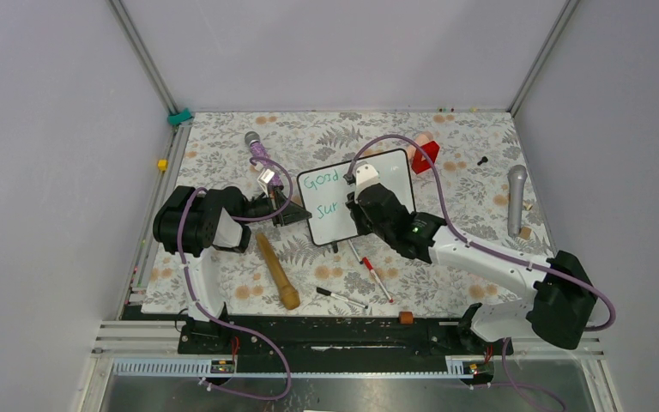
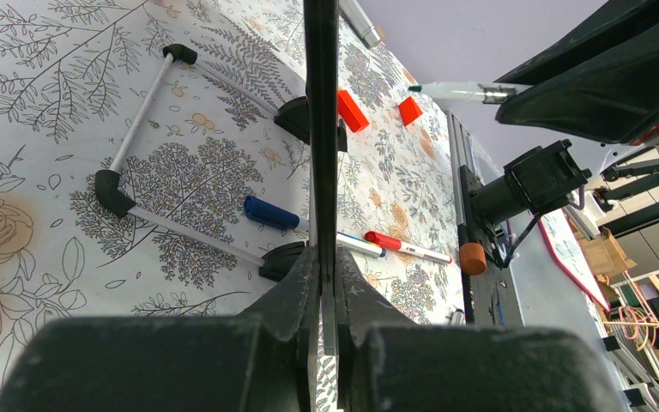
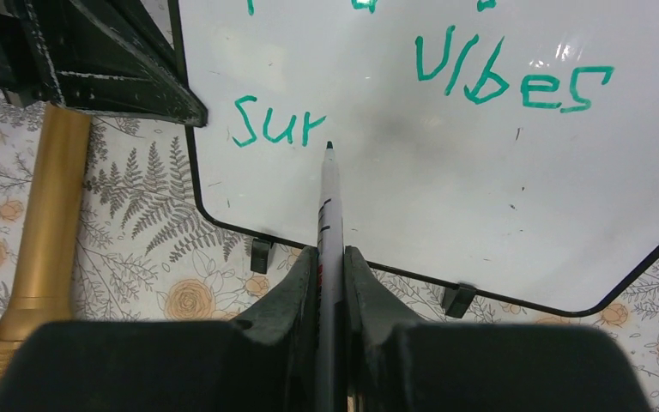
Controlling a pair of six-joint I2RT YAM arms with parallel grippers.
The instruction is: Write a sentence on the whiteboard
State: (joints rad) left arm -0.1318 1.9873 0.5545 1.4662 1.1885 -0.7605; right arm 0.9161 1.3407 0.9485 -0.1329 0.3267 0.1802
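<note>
**Top external view: green writing reaches "Sur" while both arms hold their things**

A pale cloth (image 1: 223, 154) printed with grey ferns and orange roses covers the table (image 1: 472, 249). Plain lilac-grey walls (image 1: 51, 129) close it on three sides, and metal posts (image 1: 142, 51) stand at the far corners.

The whiteboard (image 1: 326, 225) is in the middle of the table, turned a little, so one corner points to the near edge. In the right wrist view, two small black feet show under its lower edge.

The sentence (image 3: 515, 77) is in green. The first line reads "Good" in the top view and "Vibes" in the right wrist view. The second line has only "Sur".

The left gripper (image 2: 323, 266) has its fingers pressed together on the left edge of the whiteboard, which its camera sees edge-on as a thin black line. The right gripper (image 3: 330, 257) pinches a white marker (image 3: 329, 197). The dark tip of the marker is just after the "r"; I cannot tell if it touches the board. The small marks on the marker body are too small to read.

A gold microphone (image 1: 277, 270) lies between the board and the near left corner. A red-capped pen (image 1: 376, 276) and a black pen (image 1: 341, 297) lie near the near edge. A purple microphone (image 1: 253, 140) is toward the far edge, and a grey microphone (image 1: 516, 197) is near the right edge.
</note>
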